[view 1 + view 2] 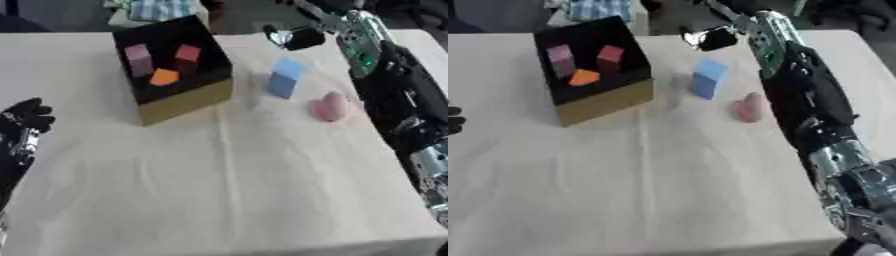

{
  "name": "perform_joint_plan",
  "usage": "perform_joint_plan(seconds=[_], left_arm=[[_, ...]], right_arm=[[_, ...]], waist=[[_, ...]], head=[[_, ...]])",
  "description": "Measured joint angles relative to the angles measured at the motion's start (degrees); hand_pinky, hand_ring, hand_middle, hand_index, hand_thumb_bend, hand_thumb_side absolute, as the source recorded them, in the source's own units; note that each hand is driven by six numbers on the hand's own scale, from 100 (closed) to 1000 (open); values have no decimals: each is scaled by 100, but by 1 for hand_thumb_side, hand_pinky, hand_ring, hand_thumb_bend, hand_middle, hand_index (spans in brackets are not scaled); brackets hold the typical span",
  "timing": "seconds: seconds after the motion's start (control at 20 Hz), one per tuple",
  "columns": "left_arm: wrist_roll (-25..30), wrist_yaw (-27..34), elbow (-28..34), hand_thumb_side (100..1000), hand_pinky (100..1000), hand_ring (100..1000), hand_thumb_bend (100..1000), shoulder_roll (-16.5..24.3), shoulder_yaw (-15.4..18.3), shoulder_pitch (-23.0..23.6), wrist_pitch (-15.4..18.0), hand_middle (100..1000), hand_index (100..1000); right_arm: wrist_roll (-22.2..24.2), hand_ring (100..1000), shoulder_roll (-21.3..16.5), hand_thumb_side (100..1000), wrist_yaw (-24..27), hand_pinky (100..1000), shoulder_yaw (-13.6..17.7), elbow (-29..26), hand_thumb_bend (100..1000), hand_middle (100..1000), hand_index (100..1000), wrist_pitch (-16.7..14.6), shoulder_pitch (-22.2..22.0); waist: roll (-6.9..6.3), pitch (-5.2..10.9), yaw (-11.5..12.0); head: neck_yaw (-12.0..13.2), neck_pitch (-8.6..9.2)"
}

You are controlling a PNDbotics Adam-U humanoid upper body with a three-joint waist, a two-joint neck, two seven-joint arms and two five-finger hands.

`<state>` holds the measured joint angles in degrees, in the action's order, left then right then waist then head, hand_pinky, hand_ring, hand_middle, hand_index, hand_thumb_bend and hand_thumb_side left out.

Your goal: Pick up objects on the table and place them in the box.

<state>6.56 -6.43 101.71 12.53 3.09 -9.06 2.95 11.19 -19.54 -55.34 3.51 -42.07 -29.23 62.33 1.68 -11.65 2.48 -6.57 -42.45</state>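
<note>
A table (219, 190) covered with a pale cloth fills the view from above. On its far left part stands the box (188, 97), open at the top, with a black interior and a yellowish outer wall. Three blocks lie inside it: a mauve block (138, 56) toward the far left, a red block (187, 52) to its right, and an orange block (164, 77) nearer the front wall. To the right of the box, apart from it on the bare cloth, stands a light blue block (284, 77), upright. Nearer and further right, separate from the blue block, lies a rounded pink object (330, 106). The robot's right arm (807, 95) runs along the right side of the table from the lower right corner toward the far edge, passing just beside the pink object on its right. The right hand (710, 37) shows at the far end of that arm, beyond the blue block and to the right of the box's far corner; whether its fingers are spread or curled cannot be told. It holds nothing that can be made out. The left hand (28, 116) rests at the left edge of the table, well apart from the box, its dark fingers relaxed and empty. Beyond the far edge, behind the box, a checked cloth (162, 9) is partly visible.
</note>
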Motion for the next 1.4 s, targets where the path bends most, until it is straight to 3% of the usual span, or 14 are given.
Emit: perform_joint_plan(seconds=[0.2,0.5,0.8,1.4], left_arm=[[-4,0,0,655,812,758,100,0,2,0,4,720,858],[-5,0,0,656,812,758,100,0,2,0,5,720,858],[-5,0,0,655,812,758,100,0,2,0,5,719,858],[-5,0,0,656,813,758,100,0,2,1,5,719,858]], right_arm=[[-73,833,-31,544,-13,790,142,279,133,866,975,247,-42],[-82,862,-39,550,-294,806,173,614,322,915,995,410,-85],[-1,869,-39,601,-785,810,177,858,296,923,996,461,-92],[-45,874,-39,616,-1262,811,197,1103,304,914,993,382,-138]], waist=[[0,0,27],[0,0,44],[0,0,73],[0,0,97]], head=[[2,0],[8,0],[10,-4],[9,-28]])
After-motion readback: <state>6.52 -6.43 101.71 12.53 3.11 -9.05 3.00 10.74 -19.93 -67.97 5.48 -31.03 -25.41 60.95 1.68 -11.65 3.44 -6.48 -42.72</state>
